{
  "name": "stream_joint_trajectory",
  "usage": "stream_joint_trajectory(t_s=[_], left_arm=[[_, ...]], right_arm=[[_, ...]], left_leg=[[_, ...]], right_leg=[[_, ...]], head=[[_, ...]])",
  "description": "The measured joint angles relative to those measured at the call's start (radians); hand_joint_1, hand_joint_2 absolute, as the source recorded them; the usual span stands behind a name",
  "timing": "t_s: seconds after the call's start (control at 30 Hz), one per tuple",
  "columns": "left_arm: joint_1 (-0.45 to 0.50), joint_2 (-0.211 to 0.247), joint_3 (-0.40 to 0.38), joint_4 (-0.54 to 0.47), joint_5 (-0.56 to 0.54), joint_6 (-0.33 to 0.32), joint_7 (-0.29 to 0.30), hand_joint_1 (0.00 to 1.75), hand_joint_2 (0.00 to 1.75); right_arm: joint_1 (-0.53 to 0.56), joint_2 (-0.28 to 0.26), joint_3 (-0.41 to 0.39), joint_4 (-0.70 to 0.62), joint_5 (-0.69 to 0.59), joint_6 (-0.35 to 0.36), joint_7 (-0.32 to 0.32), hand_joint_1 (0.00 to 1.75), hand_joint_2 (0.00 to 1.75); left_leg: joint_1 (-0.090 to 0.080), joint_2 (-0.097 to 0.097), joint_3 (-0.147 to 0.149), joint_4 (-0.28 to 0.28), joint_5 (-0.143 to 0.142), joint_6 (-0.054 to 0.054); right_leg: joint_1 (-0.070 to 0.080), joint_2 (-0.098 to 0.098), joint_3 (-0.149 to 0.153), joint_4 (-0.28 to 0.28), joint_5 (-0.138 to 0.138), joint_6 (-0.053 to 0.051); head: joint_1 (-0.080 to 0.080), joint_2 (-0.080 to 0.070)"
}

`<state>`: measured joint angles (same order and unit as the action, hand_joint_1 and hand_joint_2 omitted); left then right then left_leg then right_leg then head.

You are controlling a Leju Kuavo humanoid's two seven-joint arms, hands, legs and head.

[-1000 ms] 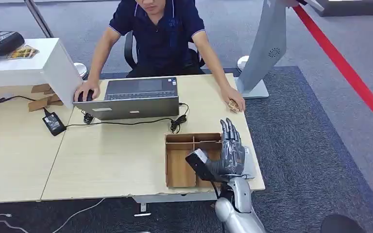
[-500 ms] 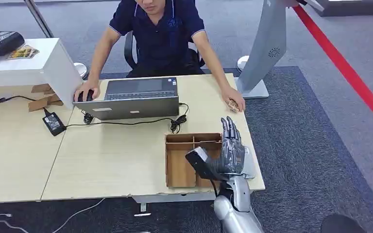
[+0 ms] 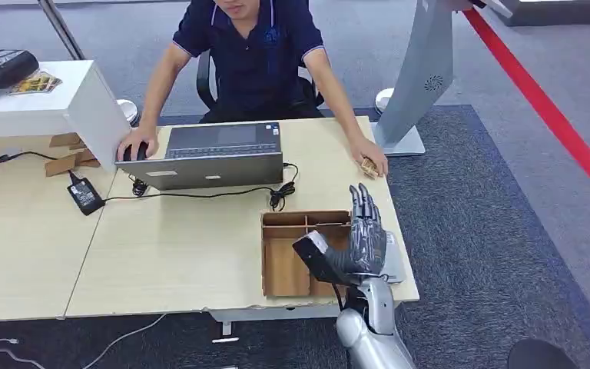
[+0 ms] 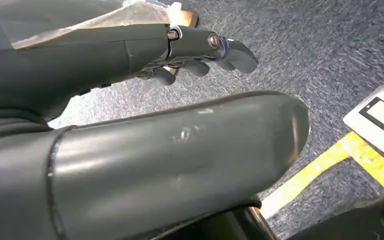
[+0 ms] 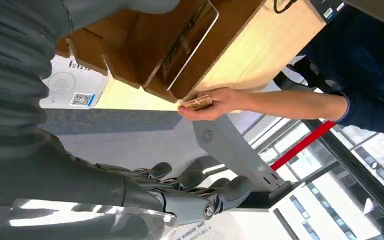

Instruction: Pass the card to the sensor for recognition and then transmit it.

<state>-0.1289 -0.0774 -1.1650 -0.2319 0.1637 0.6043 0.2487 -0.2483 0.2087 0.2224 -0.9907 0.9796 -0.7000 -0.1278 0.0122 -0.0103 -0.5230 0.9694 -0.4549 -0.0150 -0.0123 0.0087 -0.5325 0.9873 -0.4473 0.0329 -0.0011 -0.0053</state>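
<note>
My right hand (image 3: pixel 365 238) hovers over the right side of a wooden divided box (image 3: pixel 284 269) near the table's front right corner, fingers straight and apart, holding nothing. In the right wrist view a card (image 5: pixel 190 40) leans inside one compartment of the box (image 5: pixel 130 55), apart from my right hand (image 5: pixel 180 195). A white sensor pad (image 5: pixel 75 90) with a QR code lies beside the box; its edge (image 3: pixel 394 270) peeks out under my hand. The person's hand (image 3: pixel 369 157) on the table holds a small brown card-like thing (image 5: pixel 197 103). My left hand (image 4: pixel 195 45) hangs over the carpet, empty.
A person sits behind the table at a laptop (image 3: pixel 215 154), with a black cable (image 3: pixel 200 192) and power adapter (image 3: pixel 84 196) across the table. A grey stand (image 3: pixel 419 77) rises at the table's far right. Yellow floor tape (image 4: pixel 330 165) and a white device (image 4: pixel 380 117) lie below.
My right arm has risen very slightly; the hand keeps its place over the box. The person has not moved.
</note>
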Motion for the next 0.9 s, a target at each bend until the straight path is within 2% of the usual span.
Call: stream_joint_trajectory(t_s=[0.77,0.9], left_arm=[[0.0,0.0,0.0,0.0,0.002,0.0,0.0,0.0,0.0],[0.0,0.0,0.0,0.0,0.002,0.0,0.0,0.0,0.0]], right_arm=[[0.0,0.0,-0.004,0.0,-0.008,0.0,0.001,0.0,1.75],[0.0,0.0,-0.004,0.0,-0.011,0.0,0.001,0.07,1.75]], left_leg=[[0.0,0.0,0.0,0.0,0.0,0.0],[0.0,0.0,0.0,0.0,0.0,0.0]], right_leg=[[0.0,0.0,0.0,0.0,0.0,0.0],[0.0,0.0,0.0,0.0,0.0,0.0]], head=[[0.0,0.0],[0.0,0.0]])
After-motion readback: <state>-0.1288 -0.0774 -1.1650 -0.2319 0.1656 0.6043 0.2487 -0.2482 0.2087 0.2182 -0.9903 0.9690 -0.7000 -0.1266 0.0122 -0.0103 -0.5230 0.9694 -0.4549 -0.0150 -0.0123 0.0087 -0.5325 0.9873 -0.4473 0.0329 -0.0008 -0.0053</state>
